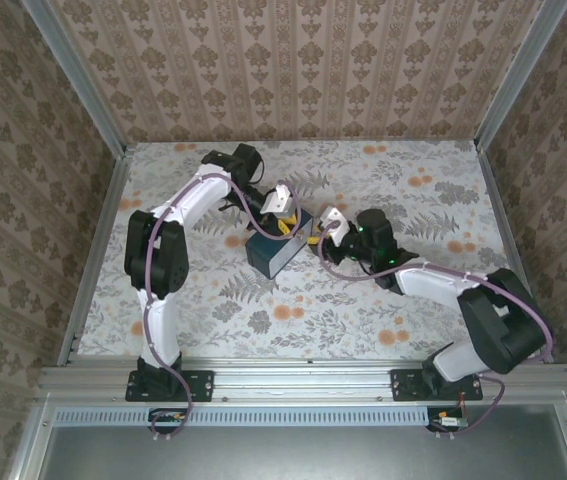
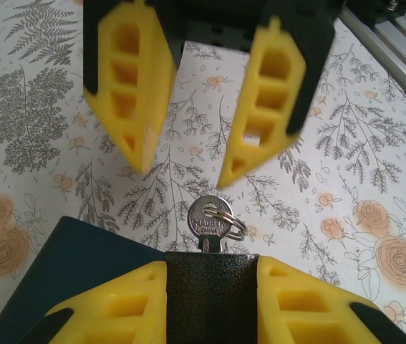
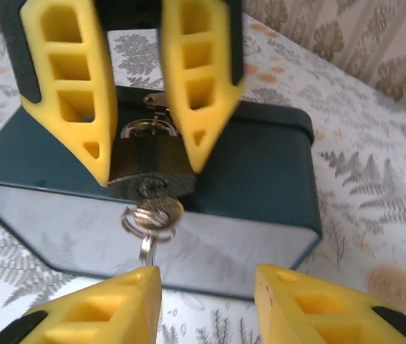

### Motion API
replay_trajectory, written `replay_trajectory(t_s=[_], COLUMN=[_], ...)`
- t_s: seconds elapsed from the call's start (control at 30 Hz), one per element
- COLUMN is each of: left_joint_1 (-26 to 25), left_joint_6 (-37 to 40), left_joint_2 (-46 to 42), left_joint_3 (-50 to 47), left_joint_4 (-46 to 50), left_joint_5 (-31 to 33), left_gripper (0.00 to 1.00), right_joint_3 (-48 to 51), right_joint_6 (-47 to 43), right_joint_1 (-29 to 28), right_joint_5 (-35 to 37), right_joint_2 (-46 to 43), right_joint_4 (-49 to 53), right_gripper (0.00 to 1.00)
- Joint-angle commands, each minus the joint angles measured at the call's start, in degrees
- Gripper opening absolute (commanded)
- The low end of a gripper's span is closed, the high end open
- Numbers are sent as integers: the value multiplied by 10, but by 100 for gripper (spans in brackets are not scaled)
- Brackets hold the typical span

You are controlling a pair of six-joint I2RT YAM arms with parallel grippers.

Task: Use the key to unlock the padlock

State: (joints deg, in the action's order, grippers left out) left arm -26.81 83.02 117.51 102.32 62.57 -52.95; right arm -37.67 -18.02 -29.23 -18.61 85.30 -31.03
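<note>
My left gripper (image 2: 212,264) is shut on the black padlock (image 2: 212,294), its yellow fingers (image 2: 117,301) pressing both sides of the body. A small silver key (image 2: 212,217) with a ring sticks out of the padlock's keyhole. In the right wrist view the padlock (image 3: 149,172) hangs at the dark blue box (image 3: 260,165), held by the left gripper (image 3: 149,166), with the key (image 3: 154,212) and its ring below the keyhole. My right gripper (image 3: 206,278) is open just short of the key, touching nothing. Both grippers, left (image 1: 281,203) and right (image 1: 331,222), meet at the box (image 1: 275,250).
The floral tablecloth (image 1: 383,320) spreads around the box. Patterned walls and aluminium rails (image 1: 98,250) fence the table on three sides. A metal rail (image 2: 396,36) shows at the upper right of the left wrist view.
</note>
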Motion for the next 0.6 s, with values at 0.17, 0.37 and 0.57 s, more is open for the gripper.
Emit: replay_trajectory(t_s=[0.17,0.37,0.57], left_joint_1=[4,4,4], left_joint_6=[18,19,17], left_joint_2=[-17,-18,-19], left_joint_3=[3,2,3], left_joint_4=[19,17,16], left_joint_5=[-21,-23,-27], left_gripper=[13,13,13], right_joint_3=[5,15,11], right_joint_6=[-148,-151,-162], right_joint_1=[-43,-50,-57], right_joint_5=[91,111,106], right_joint_2=[37,24,18], right_joint_4=[-130,-134,-102], right_gripper=[38,36,34])
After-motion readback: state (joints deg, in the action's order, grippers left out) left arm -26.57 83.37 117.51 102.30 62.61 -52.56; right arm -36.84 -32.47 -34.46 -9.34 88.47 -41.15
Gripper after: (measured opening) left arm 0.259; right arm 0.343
